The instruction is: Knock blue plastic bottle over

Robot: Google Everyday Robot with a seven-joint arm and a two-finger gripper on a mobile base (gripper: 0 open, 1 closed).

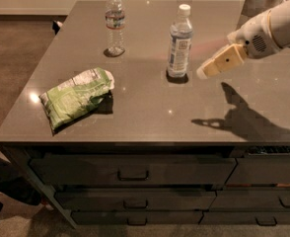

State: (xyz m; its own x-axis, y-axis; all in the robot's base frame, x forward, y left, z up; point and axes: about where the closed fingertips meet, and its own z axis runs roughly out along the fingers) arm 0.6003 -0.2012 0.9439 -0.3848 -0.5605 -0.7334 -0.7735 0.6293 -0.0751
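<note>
I see the blue plastic bottle upright on the counter, toward the back. My pincer hangs just at its 3 o'clock, seemingly not touching; whether it is wide or narrow I cannot tell. A slimmer clear bottle stands at 10 o'clock, a green snack bag at 8.

A single camera looks down from above the near edge of the worktop, facing its far side at middling range. The gripper hangs at right, with the blue plastic bottle just left of it.
</note>
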